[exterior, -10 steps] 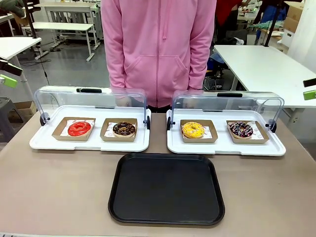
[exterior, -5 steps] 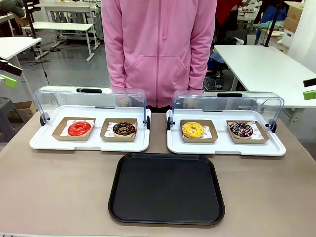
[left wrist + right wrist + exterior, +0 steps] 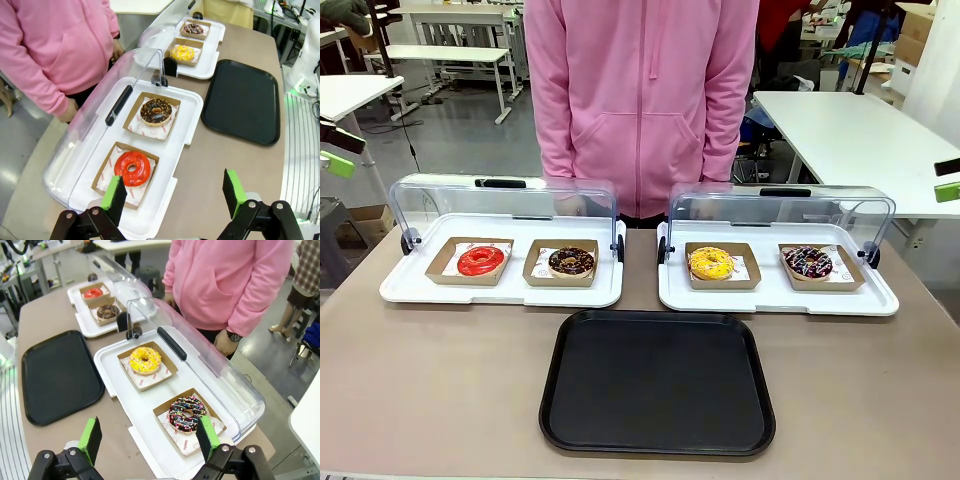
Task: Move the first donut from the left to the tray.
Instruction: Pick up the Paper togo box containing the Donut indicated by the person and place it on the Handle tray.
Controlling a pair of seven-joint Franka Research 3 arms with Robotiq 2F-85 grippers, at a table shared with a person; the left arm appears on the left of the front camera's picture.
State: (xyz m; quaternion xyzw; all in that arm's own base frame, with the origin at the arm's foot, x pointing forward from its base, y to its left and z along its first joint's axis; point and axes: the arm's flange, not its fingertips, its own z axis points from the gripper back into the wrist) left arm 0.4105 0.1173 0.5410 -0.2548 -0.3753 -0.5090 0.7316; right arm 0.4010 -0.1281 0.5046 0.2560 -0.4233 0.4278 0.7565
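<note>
Red donut (image 3: 481, 260) sits in its brown cardboard holder (image 3: 442, 266) at the left end of the left white tray (image 3: 500, 292), well apart from the black tray (image 3: 657, 385). Chocolate donut (image 3: 571, 262) is just beside it in its own holder on the same white tray. Right white tray (image 3: 778, 297) carries a yellow donut (image 3: 711, 263) and a sprinkled chocolate donut (image 3: 808, 262), each in a holder. Both clear lids are swung up and back, left lid (image 3: 505, 205) and right lid (image 3: 780, 210). The black tray lies flat on the bench (image 3: 440, 380) on the robot's side, centred in front of the gap between the two white trays and near their front edges. Left claw (image 3: 175, 192) has its fingers wide apart, gripping nothing, and is held above the outer end of the left white tray; in the left wrist view the red donut shows just above one green pad. Right claw (image 3: 150, 436) is likewise spread apart and holds nothing, above the outer end of the right white tray, with the sprinkled donut showing between its pads. Person in a pink hoodie (image 3: 645, 100) stands at the far side, arms down behind the lids.
</note>
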